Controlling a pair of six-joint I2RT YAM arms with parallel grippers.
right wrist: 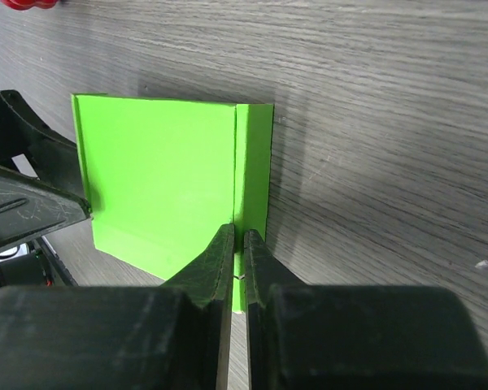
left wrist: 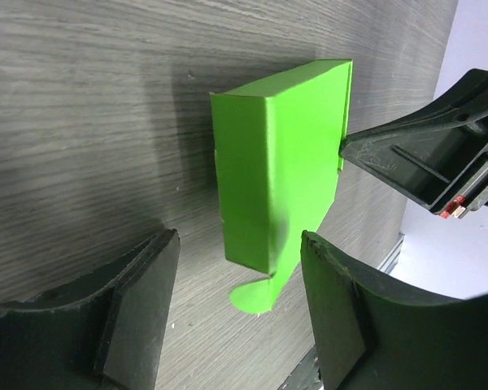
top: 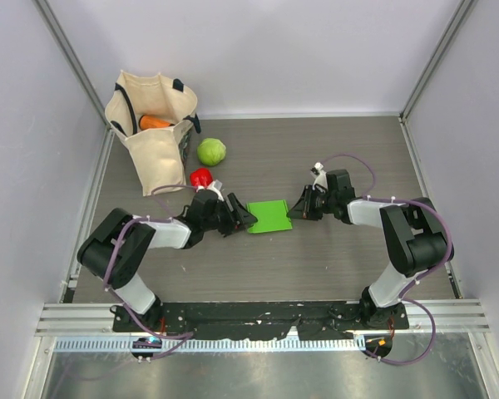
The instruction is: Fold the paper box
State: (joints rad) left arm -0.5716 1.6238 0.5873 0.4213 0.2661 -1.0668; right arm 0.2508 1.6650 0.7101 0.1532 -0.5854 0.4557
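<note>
One bright green thin-card paper box (top: 269, 216) lies partly folded at the middle of the grey wood-grain worktop (top: 341, 150), creases crisp, faces matte. The black right end effector (right wrist: 237, 236) is clenched on its thin right flap, likely steadying it for folding; the black left end effector (left wrist: 237, 244) gapes released about its left end.

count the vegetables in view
3: an orange one in the cloth bag, a round green one right of the bag, a red one next to that. The bag may hide more.
</note>
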